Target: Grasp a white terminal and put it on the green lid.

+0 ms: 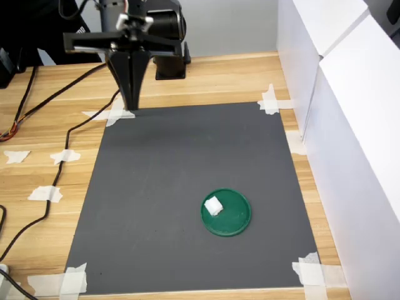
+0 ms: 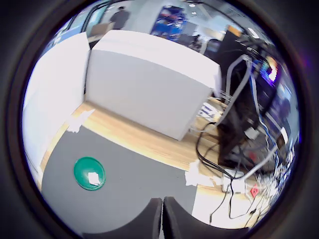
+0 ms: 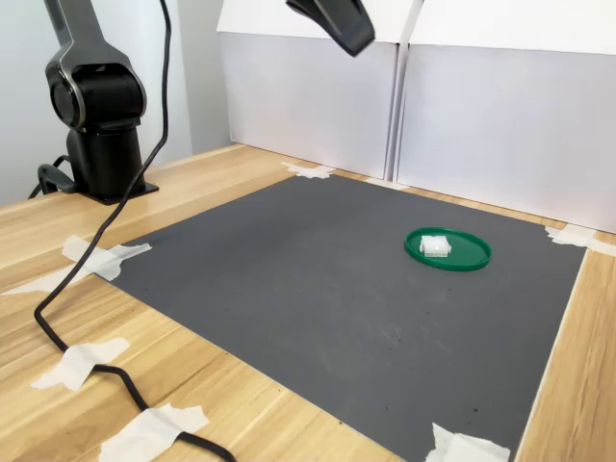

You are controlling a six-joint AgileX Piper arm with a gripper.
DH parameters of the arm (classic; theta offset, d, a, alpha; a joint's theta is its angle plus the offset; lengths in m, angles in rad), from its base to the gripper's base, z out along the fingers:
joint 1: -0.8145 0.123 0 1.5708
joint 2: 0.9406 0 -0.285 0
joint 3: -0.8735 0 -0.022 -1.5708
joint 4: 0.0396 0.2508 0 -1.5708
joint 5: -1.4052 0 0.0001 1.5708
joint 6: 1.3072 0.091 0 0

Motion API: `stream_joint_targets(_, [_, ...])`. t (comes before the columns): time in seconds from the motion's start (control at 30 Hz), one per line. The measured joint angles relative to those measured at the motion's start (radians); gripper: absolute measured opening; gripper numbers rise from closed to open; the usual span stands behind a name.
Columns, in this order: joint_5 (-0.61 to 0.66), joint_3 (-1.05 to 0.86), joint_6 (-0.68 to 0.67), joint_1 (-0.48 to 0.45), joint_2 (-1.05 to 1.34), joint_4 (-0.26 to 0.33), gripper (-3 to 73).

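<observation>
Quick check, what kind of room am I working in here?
Likely a lab or office test bench: a grey mat taped to a wooden table, white screening boards alongside, and cables and electronics in the wrist view.

Pincer (image 3: 337, 24) upper part beyond the second exterior view's top edge

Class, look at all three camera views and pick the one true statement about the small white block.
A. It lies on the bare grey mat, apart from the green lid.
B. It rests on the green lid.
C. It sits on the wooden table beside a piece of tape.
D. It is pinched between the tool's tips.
B. In both exterior views the white block sits inside the rim of the green lid, while the tool hangs closed and empty far from it.
</observation>
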Motion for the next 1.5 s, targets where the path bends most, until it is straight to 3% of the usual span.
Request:
stream_joint_targets(0.4, [-0.082,-0.386,0.319,-0.050,0.463,0.019,-1.6])
stream_joint_targets(0.77, [0.027,-0.637,0.340,-0.050,0.866,0.021,-1.6])
stream_joint_targets(1.03, [0.177,-0.655,0.340,-0.050,0.956,0.021,-1.6])
stream_joint_targets(1.5, [0.200,-0.655,0.341,-0.050,1.103,0.021,-1.6])
